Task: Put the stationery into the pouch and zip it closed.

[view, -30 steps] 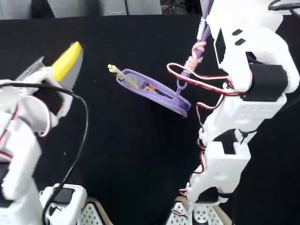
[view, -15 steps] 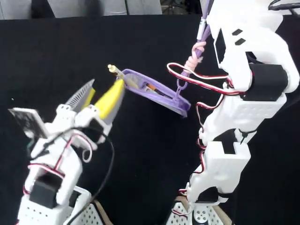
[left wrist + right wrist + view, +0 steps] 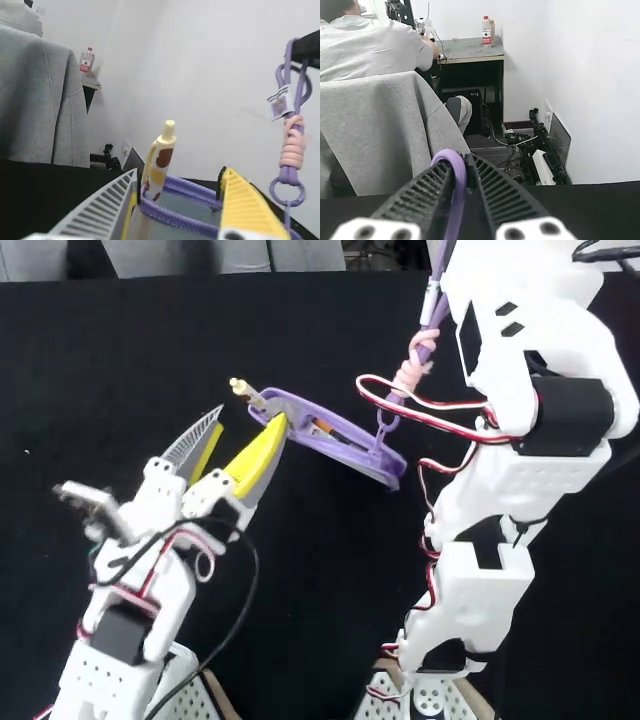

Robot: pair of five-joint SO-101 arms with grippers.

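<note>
- Over the black tabletop (image 3: pixel 300 340), your left gripper (image 3: pixel 250 416) has swung to the flat purple pouch (image 3: pixel 345 448), fingers spread around its open end, ready to tuck the stationery in.
- Your right gripper (image 3: pixel 462 167) pinches the purple cord (image 3: pixel 454 172).

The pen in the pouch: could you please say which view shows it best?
The left wrist view: the pen stands close, its spotted barrel plain. The high view catches its tip at the pouch's end; the right wrist view faces the cord.
</note>
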